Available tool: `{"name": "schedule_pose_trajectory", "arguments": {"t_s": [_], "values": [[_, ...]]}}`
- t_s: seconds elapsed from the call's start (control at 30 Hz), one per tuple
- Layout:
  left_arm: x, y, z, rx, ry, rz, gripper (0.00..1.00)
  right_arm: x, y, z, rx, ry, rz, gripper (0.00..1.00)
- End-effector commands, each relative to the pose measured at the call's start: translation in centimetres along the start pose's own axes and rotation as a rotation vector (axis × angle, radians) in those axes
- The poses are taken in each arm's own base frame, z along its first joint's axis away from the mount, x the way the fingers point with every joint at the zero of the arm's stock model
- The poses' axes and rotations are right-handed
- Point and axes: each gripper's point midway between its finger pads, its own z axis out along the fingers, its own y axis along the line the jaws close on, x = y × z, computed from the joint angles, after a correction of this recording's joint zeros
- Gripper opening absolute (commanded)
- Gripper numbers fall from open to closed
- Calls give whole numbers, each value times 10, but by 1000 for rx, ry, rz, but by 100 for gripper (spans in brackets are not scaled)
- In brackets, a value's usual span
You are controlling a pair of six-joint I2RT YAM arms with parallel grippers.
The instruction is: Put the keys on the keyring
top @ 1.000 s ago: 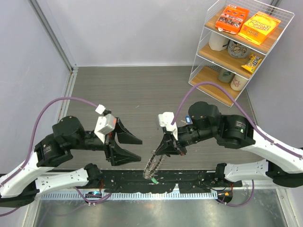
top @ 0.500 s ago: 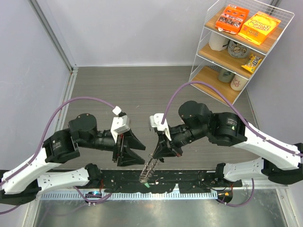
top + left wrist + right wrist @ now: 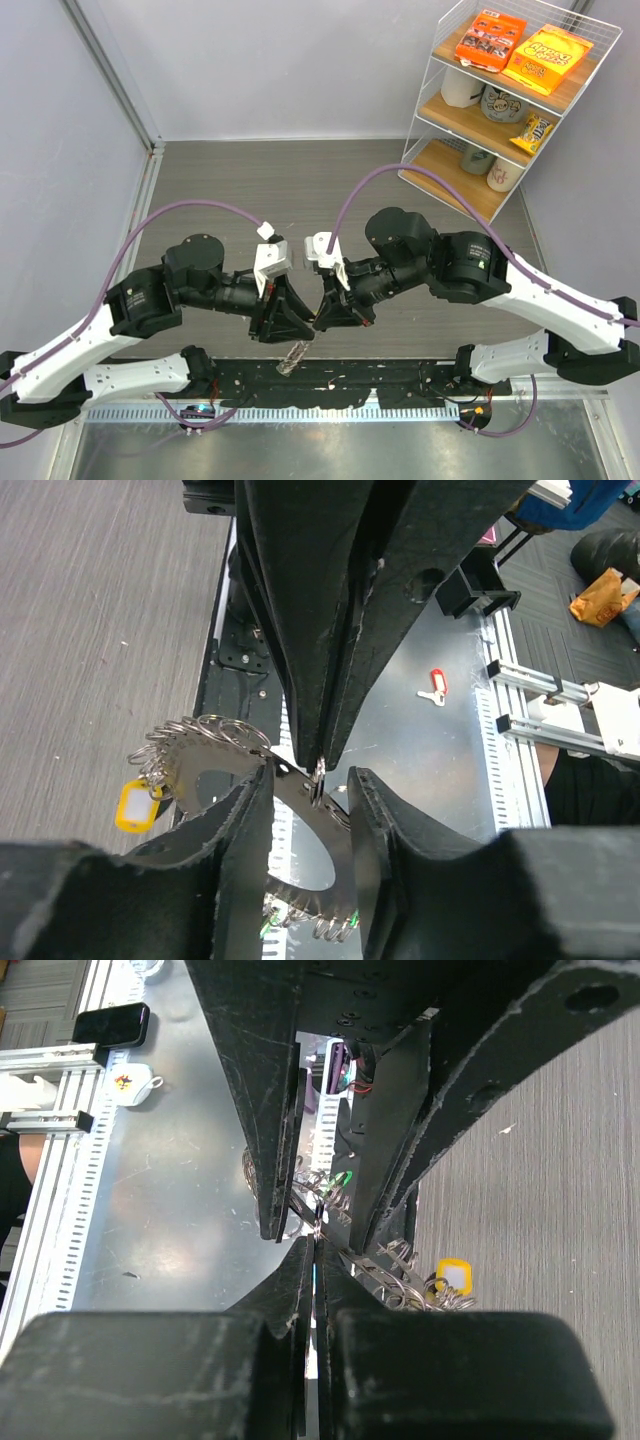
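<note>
Over the near edge of the surface (image 3: 300, 190), from above, I see one keyring (image 3: 292, 358), a bristly silver clump, hanging below the left pincer (image 3: 300, 333) and right pincer (image 3: 320, 324), which are tip to tip. My left wrist view shows the right pincer clamped on its flat band and the left half-wide astride it, plus one yellow tag (image 3: 135, 805) and one red-tagged key (image 3: 432, 685) lying apart. The right wrist view adds one green tag (image 3: 343, 1180).
</note>
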Motion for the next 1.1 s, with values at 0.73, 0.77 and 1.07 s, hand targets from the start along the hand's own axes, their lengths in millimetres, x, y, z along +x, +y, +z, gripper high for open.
{"name": "schedule_pose_trajectory", "arguments": {"t_s": [0.73,0.77,1.07], "values": [[-24,-8,-10,6,-101,84,0,-34,11,-18,13,-125,-66,36],[-26,-9,-12,4,-123,87,0,-35,10,-22,32,-144,-64,41],[-70,-24,-32,32,-415,187,0,-55,12,-57,126,-370,-38,54]]}}
